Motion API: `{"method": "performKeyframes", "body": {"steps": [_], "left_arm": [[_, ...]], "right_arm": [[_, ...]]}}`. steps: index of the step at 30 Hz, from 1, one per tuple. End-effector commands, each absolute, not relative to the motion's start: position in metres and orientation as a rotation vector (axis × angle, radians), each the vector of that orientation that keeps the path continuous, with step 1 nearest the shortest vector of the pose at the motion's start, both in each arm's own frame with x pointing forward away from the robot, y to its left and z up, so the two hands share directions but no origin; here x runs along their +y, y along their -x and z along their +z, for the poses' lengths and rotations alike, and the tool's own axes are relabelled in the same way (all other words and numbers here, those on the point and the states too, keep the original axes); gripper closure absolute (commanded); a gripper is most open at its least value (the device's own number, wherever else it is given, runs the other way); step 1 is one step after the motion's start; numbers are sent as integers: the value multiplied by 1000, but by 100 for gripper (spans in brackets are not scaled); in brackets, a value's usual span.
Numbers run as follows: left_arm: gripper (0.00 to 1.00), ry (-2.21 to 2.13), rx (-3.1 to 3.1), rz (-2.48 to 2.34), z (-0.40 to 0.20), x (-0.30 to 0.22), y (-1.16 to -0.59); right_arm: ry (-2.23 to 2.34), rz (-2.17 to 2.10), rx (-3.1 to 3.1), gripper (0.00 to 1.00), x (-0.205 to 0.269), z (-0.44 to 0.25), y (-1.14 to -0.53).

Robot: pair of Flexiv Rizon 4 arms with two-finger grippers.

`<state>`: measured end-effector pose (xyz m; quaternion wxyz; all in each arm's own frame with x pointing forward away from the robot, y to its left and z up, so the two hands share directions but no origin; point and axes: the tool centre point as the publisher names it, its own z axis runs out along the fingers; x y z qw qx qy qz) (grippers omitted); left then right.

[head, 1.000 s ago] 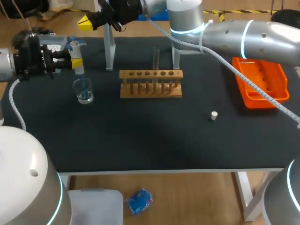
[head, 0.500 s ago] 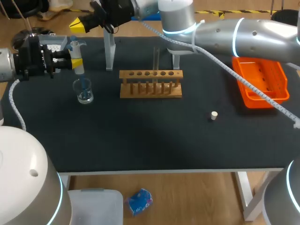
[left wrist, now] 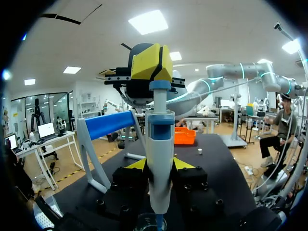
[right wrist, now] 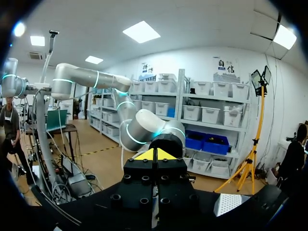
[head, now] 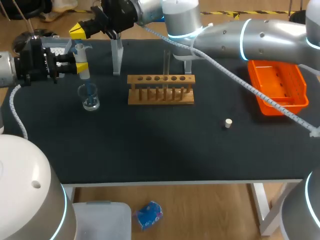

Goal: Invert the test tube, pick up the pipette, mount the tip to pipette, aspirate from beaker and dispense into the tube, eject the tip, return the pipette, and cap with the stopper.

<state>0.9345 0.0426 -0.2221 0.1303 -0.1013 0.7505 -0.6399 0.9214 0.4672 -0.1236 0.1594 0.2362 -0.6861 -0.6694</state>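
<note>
My left gripper (head: 81, 65) is shut on the white pipette (head: 83, 61) and holds it upright at the table's left. The pipette's tip dips into the glass beaker (head: 90, 97) with clear liquid. In the left wrist view the pipette (left wrist: 160, 144) stands between my left gripper's yellow fingertips (left wrist: 137, 164), with the beaker (left wrist: 151, 224) under it. My right gripper (head: 76, 31), shut and empty, hovers just above the pipette's plunger (left wrist: 160, 85). In its own view the right gripper (right wrist: 154, 155) shows closed tips. A test tube (head: 166, 61) stands upright in the wooden rack (head: 160, 90). The stopper (head: 228, 123) lies right of the middle.
The pipette stand (head: 117, 55) is just behind the rack's left end, with the right arm passing over it. An orange tray (head: 278, 86) sits at the right. A tip box (head: 56, 46) is at the back left, behind the left gripper.
My right arm has swung left, bringing its shut gripper from beside the stand to over the top of the pipette. The left gripper and pipette have stayed still.
</note>
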Motion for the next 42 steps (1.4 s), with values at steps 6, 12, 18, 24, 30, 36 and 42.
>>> {"method": "performKeyframes", "body": {"steps": [6, 12, 18, 24, 30, 36, 42], "left_arm": [[100, 297, 2176, -1856, -222, 42, -934], [100, 297, 2176, -1856, -222, 42, -934], [100, 297, 2176, -1856, -222, 42, -934], [100, 297, 2176, -1856, -222, 42, -934], [100, 297, 2176, -1856, -222, 42, -934], [100, 297, 2176, -1856, -222, 42, -934], [100, 297, 2176, -1856, -222, 42, -934]], "right_arm": [[-704, -1882, -1927, 100, 472, -126, -927], [-699, -1885, -1924, 100, 473, -128, -927], [-691, -1888, -1922, 100, 473, -130, -926], [-685, -1891, -1921, 100, 472, -132, -927], [-682, -1893, -1919, 100, 472, -133, -927], [-678, -1895, -1918, 100, 473, -135, -926], [-672, -1893, -1920, 100, 472, -136, -927]]}}
